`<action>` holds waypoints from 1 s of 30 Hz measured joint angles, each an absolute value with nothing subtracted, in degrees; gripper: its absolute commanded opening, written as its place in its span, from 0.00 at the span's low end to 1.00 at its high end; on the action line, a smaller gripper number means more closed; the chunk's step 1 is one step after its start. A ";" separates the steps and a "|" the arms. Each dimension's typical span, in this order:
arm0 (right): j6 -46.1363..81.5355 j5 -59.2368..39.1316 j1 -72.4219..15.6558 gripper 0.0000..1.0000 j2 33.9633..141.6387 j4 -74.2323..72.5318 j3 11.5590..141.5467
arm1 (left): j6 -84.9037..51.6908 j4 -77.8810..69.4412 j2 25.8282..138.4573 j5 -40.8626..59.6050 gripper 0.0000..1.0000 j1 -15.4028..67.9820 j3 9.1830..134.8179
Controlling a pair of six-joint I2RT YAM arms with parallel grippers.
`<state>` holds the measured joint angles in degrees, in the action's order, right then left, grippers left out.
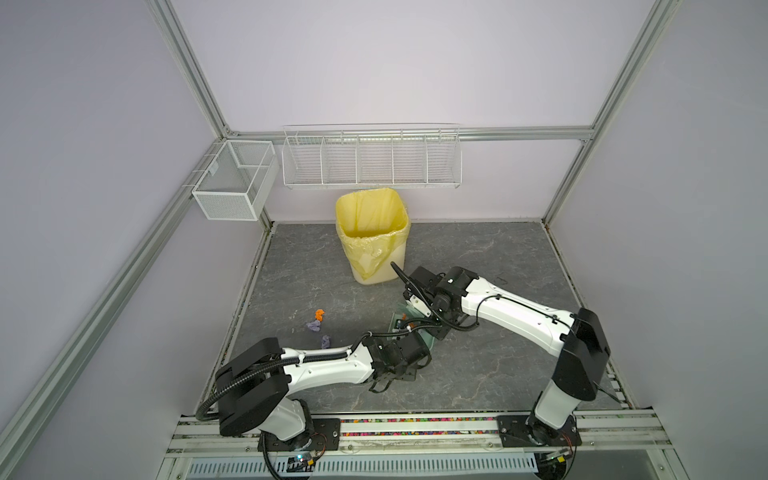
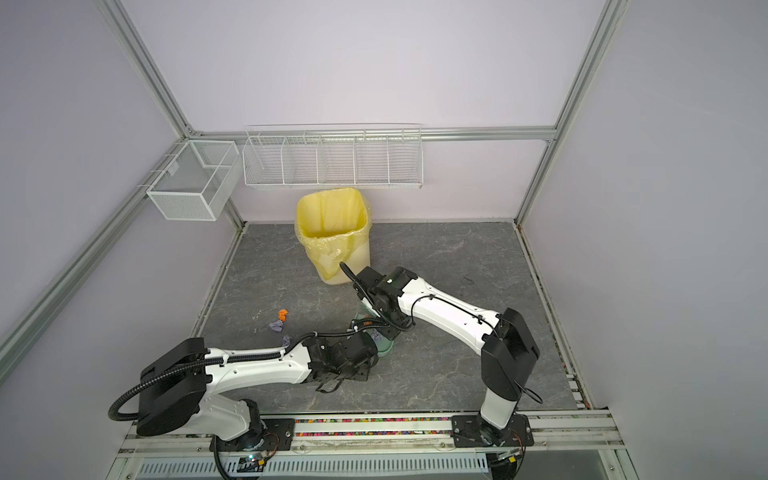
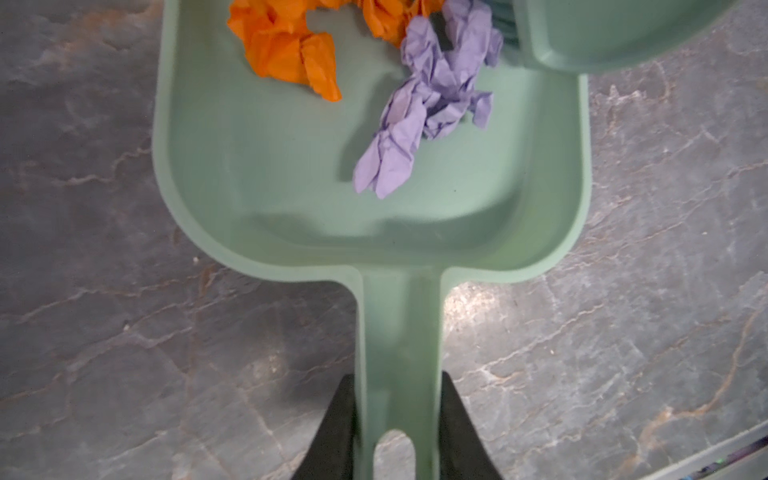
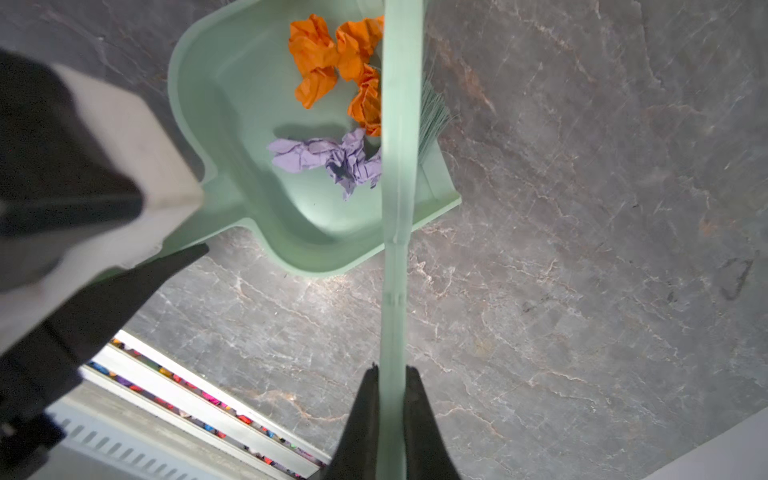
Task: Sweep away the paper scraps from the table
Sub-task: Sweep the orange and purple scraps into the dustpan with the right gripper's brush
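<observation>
My left gripper (image 3: 398, 382) is shut on the handle of the mint-green dustpan (image 3: 291, 199), which lies flat on the table (image 3: 104, 332). Orange paper scraps (image 3: 291, 45) and a lilac one (image 3: 419, 108) lie in the pan. My right gripper (image 4: 392, 370) is shut on the thin handle of the green brush (image 4: 400, 174); its bristles (image 4: 432, 120) stand at the pan's open edge. In both top views an orange scrap (image 1: 319, 312) and two lilac scraps (image 1: 313, 326) (image 1: 326, 341) lie loose on the table, left of the pan (image 1: 428, 343).
A pale bin with a yellow liner (image 1: 395, 266) stands at the back of the table, just behind the right wrist. White wire baskets (image 1: 370, 158) and a mesh basket (image 1: 232, 183) hang on the walls. A silver frame (image 1: 249, 266) edges the slab.
</observation>
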<state>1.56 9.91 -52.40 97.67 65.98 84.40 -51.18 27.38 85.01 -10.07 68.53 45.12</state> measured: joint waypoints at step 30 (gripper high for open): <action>11.14 7.22 -47.81 0.07 92.95 52.14 81.80 | -52.10 26.89 81.47 -8.91 0.00 67.51 42.26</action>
<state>11.14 7.22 -47.81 92.95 52.14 81.80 -52.10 26.89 81.47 -8.91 67.51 42.26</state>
